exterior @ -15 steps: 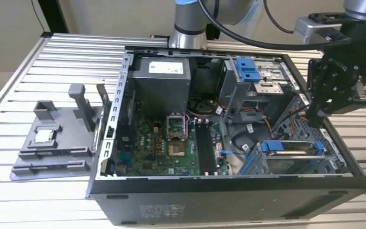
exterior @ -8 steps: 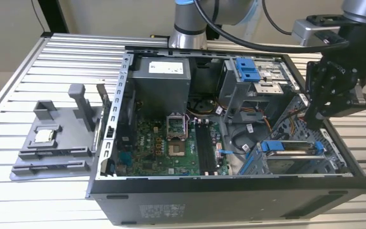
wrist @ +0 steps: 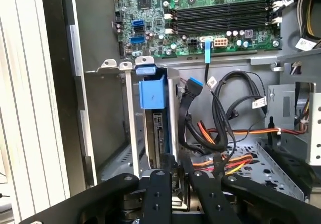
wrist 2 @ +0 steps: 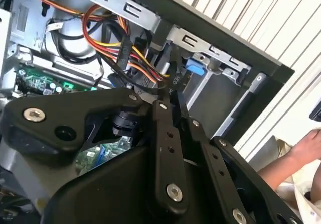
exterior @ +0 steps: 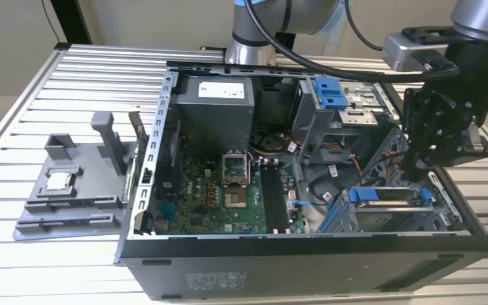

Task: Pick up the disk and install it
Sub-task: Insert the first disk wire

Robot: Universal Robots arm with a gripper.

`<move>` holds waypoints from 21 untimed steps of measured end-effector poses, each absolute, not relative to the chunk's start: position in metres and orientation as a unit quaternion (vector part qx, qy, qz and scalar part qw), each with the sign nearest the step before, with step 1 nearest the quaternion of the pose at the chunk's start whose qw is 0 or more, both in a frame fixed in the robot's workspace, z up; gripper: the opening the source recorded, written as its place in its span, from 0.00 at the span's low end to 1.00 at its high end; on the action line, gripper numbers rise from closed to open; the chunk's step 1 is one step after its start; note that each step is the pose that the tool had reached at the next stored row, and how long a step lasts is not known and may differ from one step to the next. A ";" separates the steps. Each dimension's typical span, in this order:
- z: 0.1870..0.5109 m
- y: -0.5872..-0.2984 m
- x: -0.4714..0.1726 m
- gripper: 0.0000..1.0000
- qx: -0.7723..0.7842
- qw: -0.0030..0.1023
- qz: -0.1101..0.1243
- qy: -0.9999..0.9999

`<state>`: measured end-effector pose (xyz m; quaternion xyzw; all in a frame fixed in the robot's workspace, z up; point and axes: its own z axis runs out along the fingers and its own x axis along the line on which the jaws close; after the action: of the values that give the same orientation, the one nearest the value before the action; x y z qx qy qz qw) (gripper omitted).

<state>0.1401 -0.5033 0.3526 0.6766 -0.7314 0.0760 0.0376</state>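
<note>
The disk [exterior: 386,201] already sits in the drive bay [exterior: 396,222] at the exterior view's lower right, so installation looks nearly done; the pincer [exterior: 417,166] hangs just above it, and it is clenched

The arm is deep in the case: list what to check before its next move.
1. The disk sits in the drive bay: ok.
2. Its blue carrier is on: ok.
3. The gripper is right by the disk: ok.
4. The disk is fully seated: cannot tell.
5. The cables are clear of the gripper: cannot tell, they run close beside it.
6. The hand is outside the case: ok.
</note>
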 end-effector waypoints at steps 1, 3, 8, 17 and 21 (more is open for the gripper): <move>0.352 -0.505 0.139 0.00 0.677 0.036 0.075 -0.731; 0.351 -0.509 0.138 0.00 0.678 0.031 0.075 -0.731; 0.350 -0.513 0.136 0.00 0.680 0.014 0.080 -0.728; 0.344 -0.516 0.130 0.00 0.686 0.004 0.075 -0.724; 0.344 -0.518 0.129 0.00 0.685 -0.021 0.054 -0.726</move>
<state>0.1287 -0.5184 0.3443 0.6852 -0.7260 0.0540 -0.0210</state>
